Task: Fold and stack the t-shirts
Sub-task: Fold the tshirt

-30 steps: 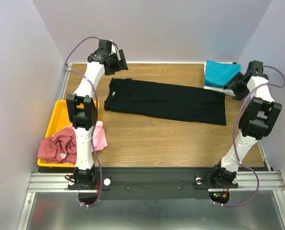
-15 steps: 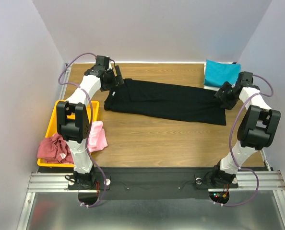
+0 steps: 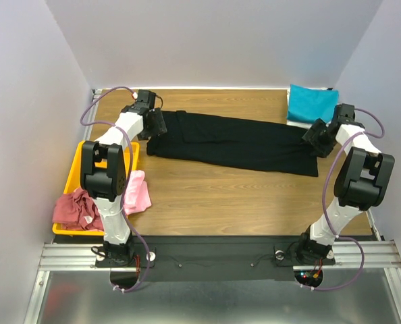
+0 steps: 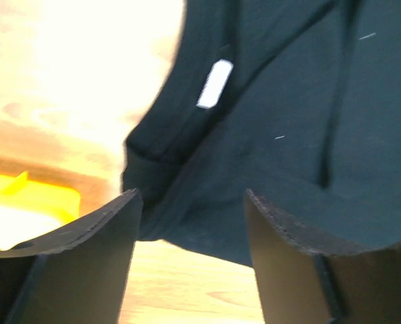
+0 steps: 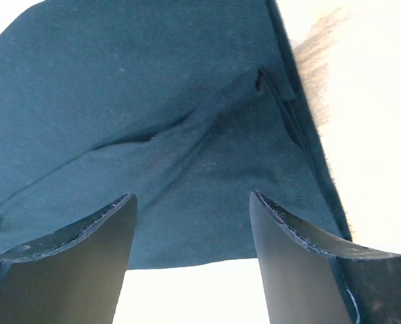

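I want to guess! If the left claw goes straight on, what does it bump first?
Most likely the black t-shirt, near its collar end: it lies right ahead of the left claw, between its open fingers, though depth is unclear.

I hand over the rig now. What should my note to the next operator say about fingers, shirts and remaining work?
Left gripper: fingers open over the black t-shirt, at its collar end.
Right gripper: fingers open over its other end.
Black t-shirt: flat on the table, partly folded into a long strip.
Done: teal t-shirt folded at the far right corner, white cloth under it.
Pink t-shirt and dusty red t-shirt: crumpled at the yellow tray.
Left: finish black, fold pink and red, stack all.
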You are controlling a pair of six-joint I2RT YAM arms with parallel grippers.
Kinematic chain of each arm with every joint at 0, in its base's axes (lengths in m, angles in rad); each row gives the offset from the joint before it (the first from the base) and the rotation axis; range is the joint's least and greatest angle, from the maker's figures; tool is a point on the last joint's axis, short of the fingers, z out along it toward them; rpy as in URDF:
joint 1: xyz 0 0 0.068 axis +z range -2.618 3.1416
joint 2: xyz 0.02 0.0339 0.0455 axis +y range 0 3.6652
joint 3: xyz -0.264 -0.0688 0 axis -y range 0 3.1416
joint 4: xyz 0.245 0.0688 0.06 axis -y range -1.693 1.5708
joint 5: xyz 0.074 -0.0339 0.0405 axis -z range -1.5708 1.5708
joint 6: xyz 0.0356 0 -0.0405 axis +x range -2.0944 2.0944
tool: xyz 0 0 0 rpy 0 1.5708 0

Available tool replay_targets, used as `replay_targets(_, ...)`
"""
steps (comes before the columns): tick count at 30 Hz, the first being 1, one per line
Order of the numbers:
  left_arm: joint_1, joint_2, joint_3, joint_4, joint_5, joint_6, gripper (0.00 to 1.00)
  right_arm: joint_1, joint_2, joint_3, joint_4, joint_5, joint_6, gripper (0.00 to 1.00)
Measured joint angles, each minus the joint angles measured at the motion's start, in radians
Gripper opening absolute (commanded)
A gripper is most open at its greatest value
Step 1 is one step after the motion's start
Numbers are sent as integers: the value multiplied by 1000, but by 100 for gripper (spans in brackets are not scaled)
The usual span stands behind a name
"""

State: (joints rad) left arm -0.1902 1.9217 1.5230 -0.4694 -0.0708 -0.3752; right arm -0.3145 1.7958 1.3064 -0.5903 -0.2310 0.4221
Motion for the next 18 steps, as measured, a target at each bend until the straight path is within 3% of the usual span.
replay_targets(18, -18, -2, -111, 10, -2, 53, 63, 0, 0, -58, 2, 183, 12, 73)
